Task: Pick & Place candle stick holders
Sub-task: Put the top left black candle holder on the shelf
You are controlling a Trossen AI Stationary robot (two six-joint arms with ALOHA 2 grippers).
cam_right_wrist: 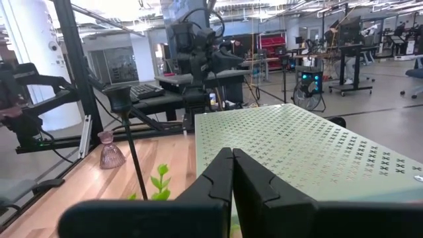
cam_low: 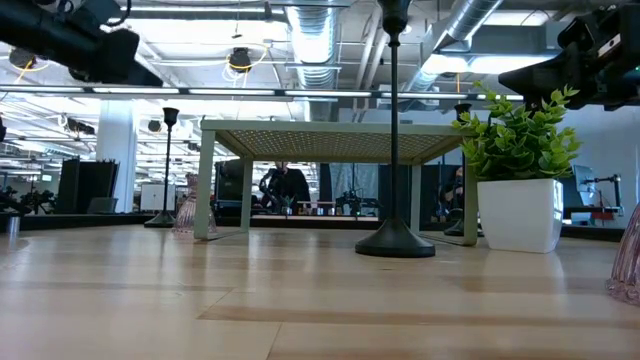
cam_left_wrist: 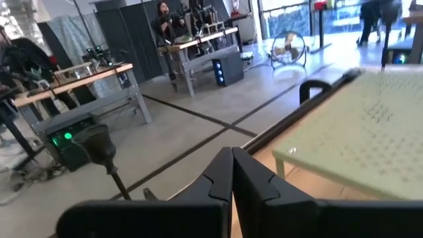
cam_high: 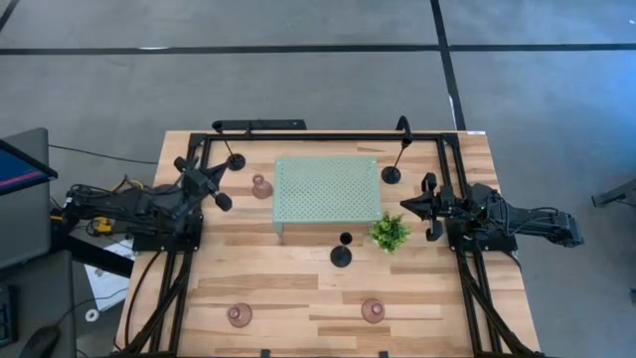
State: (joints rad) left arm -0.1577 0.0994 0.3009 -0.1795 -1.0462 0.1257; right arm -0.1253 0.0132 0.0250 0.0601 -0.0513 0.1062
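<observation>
Three black holders with thin stems stand on their disc bases: one at the far left (cam_high: pixel 236 159), one at the far right (cam_high: pixel 393 174), one in the middle (cam_high: pixel 341 256), near the low camera (cam_low: pixel 395 240). Three squat pink holders stand on the table: one left of the tray (cam_high: pixel 261 187) and two near the front edge (cam_high: pixel 239 315) (cam_high: pixel 374 311). My left gripper (cam_high: pixel 214 177) is shut and empty, above the table left of the tray; its wrist view (cam_left_wrist: pixel 231 173) shows a black holder's top (cam_left_wrist: pixel 96 142). My right gripper (cam_high: pixel 405 204) is shut and empty right of the tray, fingers closed in its wrist view (cam_right_wrist: pixel 231 168).
The pale green perforated tray (cam_high: pixel 328 189) stands on legs at the table's middle. A small green plant in a white pot (cam_high: pixel 390 232) stands at its near right corner, close to my right gripper. Black frame rails (cam_high: pixel 298 134) run along the table's far and side edges.
</observation>
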